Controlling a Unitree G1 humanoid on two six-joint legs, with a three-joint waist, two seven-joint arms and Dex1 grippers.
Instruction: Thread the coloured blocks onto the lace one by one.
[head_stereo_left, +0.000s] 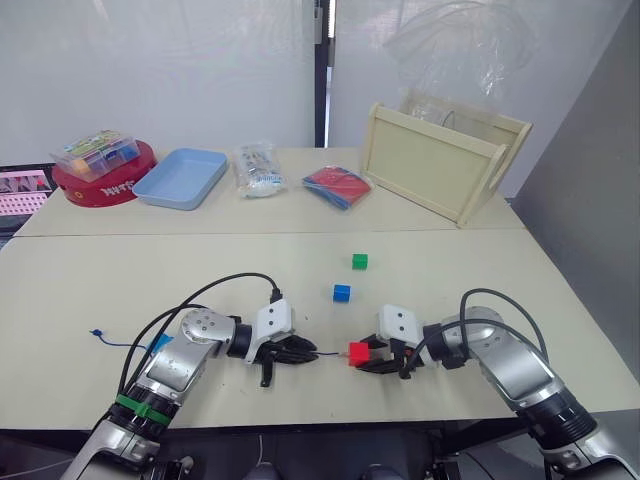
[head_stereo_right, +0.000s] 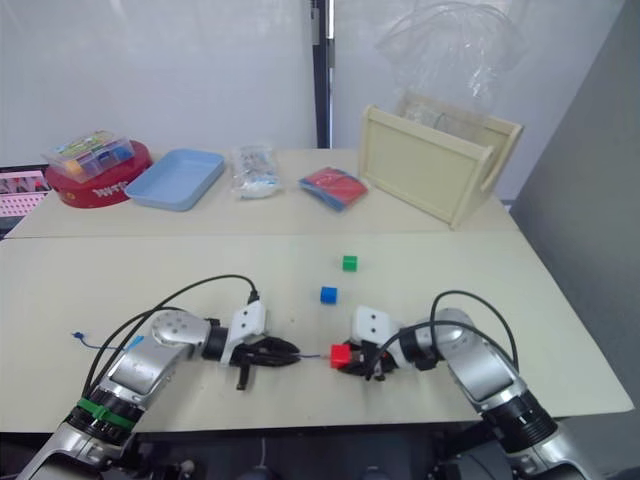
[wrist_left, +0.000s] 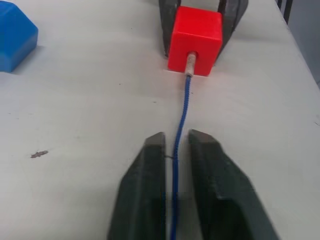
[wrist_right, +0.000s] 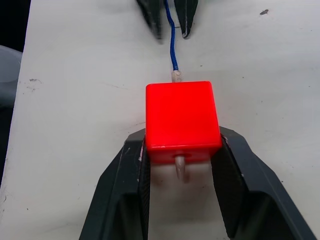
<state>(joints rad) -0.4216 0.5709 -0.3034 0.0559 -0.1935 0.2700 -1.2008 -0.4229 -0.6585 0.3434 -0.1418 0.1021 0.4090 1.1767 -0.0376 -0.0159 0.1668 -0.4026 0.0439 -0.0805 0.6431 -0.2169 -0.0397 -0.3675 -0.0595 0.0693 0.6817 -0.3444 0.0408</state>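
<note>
Now the red block (wrist_right: 182, 120) sits clamped between the right gripper (head_stereo_left: 372, 356)'s two fingers, low on the near table (head_stereo_left: 80, 290) at about 6 o'clock. At its 9 o'clock the left gripper (head_stereo_left: 300, 351) is closing on the lace (wrist_left: 181, 120), fingers still slightly apart around the dark-blue string. From the right wrist the pale tip pokes out of the block's near hole; the left wrist shows the string entering the far hole. Blue block (head_stereo_left: 342, 292) and green block (head_stereo_left: 360, 261) lie loose toward 12 o'clock
</note>
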